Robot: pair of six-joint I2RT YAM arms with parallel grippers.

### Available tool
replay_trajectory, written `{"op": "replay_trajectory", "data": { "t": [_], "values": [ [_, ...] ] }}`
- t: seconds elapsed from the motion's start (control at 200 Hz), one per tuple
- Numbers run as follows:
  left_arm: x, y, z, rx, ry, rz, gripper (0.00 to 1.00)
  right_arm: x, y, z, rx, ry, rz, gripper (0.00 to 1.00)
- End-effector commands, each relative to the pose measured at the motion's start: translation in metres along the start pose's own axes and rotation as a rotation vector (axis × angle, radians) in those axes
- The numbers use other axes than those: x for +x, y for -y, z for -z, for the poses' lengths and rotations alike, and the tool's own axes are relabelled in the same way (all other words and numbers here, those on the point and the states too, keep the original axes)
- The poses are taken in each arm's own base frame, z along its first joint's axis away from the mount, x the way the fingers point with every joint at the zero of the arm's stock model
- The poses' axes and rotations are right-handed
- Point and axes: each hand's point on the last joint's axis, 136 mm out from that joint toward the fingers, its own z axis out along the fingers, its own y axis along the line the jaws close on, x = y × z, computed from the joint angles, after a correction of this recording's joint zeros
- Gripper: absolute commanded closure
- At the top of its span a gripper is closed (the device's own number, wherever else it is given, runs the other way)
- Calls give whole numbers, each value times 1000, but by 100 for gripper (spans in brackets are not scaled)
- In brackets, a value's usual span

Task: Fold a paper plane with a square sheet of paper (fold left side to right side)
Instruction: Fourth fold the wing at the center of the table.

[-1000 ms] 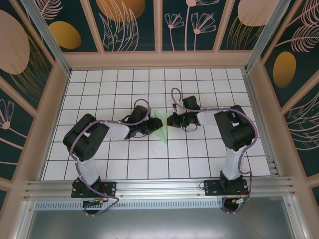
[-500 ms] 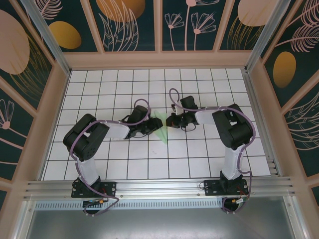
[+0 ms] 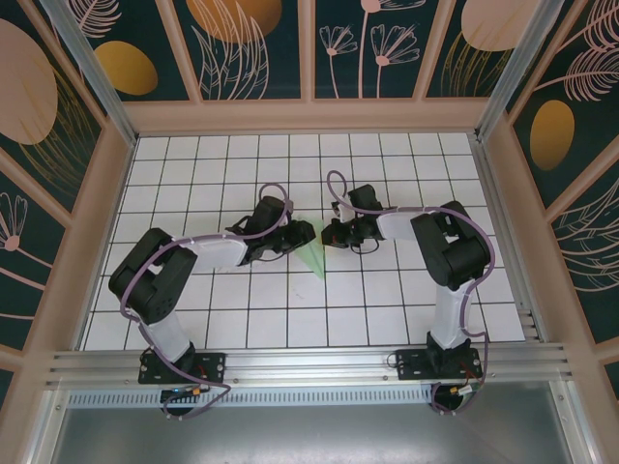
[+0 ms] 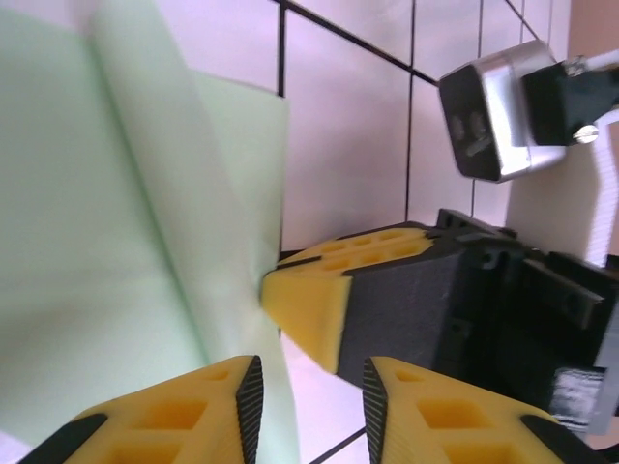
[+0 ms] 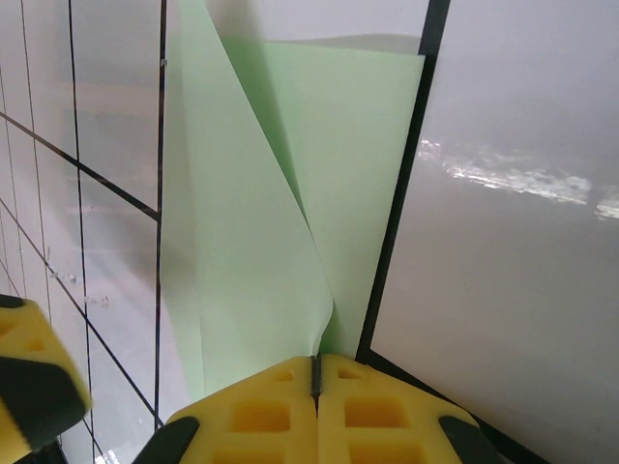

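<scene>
The pale green paper plane (image 3: 314, 253) lies mid-table as a slim pointed fold, its tip toward the near edge. My right gripper (image 3: 327, 235) reaches it from the right. In the right wrist view its yellow jaws (image 5: 316, 372) are shut on a raised flap of the paper (image 5: 251, 242). My left gripper (image 3: 296, 238) comes in from the left. In the left wrist view its jaws (image 4: 311, 406) stand open, with the paper's (image 4: 97, 242) edge running down beside the left pad. The right gripper's fingertip (image 4: 305, 300) pinches that same edge just ahead.
The white grid table (image 3: 406, 184) is boxed in by wooden walls (image 3: 309, 116) at the back and sides. An aluminium rail (image 3: 309, 365) runs along the near edge by both arm bases. The two grippers sit almost tip to tip.
The left arm has stretched out, its elbow sinking toward the near left, and its gripper has lifted away from the paper with the jaws slightly narrower. The right gripper keeps its pinch.
</scene>
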Motion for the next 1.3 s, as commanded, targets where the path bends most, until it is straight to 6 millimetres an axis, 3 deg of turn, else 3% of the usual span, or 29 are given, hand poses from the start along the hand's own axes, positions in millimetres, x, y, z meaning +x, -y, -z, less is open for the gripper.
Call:
{"op": "replay_trajectory", "data": {
  "t": [0.0, 0.315, 0.896, 1.056, 1.296],
  "values": [
    [-1, 3, -6, 3, -20, -18, 66, 26, 32, -19, 113, -69, -22, 93],
    [-5, -3, -29, -8, -41, -9, 67, 26, 31, -19, 113, -69, -13, 93],
    [15, -54, -42, -113, -71, 49, 67, 22, 28, -17, 110, -57, 1, 91],
    [24, -71, -41, -148, -78, 72, 68, 0, 9, -5, 84, -2, 40, 87],
    [30, -83, -39, -176, -79, 84, 68, -39, -22, 36, 68, 116, 94, 77]
  ]
}}
